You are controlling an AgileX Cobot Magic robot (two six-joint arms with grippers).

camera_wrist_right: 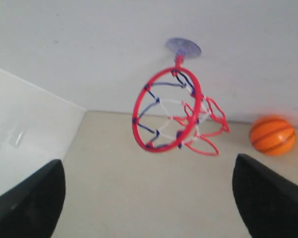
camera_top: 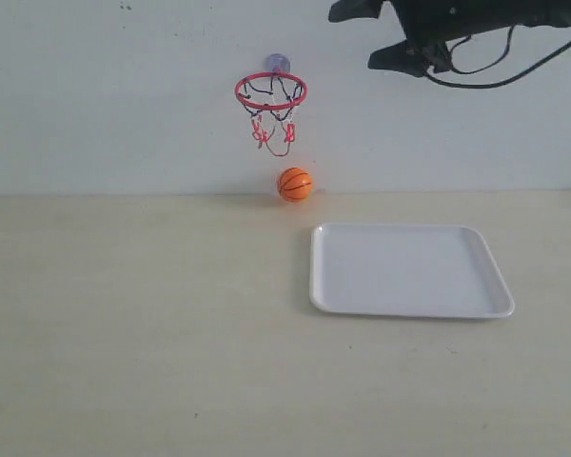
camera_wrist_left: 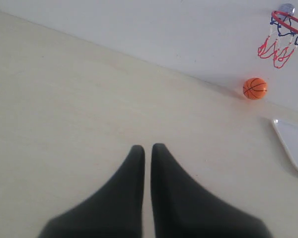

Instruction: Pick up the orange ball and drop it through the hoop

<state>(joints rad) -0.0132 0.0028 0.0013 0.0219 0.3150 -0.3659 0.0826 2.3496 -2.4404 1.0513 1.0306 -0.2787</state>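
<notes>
The orange ball (camera_top: 294,184) rests on the table against the back wall, directly under the hoop (camera_top: 271,104), whose red ring and net hang from a suction cup on the wall. My right gripper (camera_top: 366,36) is high up, to the right of the hoop and above it, open with nothing between its fingers. In the right wrist view the right gripper (camera_wrist_right: 148,166) frames the hoop (camera_wrist_right: 135,116), with the ball (camera_wrist_right: 272,135) beyond it. My left gripper (camera_wrist_left: 147,147) is shut and empty over bare table, far from the ball (camera_wrist_left: 255,88) and hoop (camera_wrist_left: 290,21).
A white tray (camera_top: 409,269), empty, lies on the table in front of the ball and to its right; its corner shows in the left wrist view (camera_wrist_left: 294,141). The tray (camera_wrist_right: 20,129) does not appear in the right wrist view. The pale wall stands right behind the ball.
</notes>
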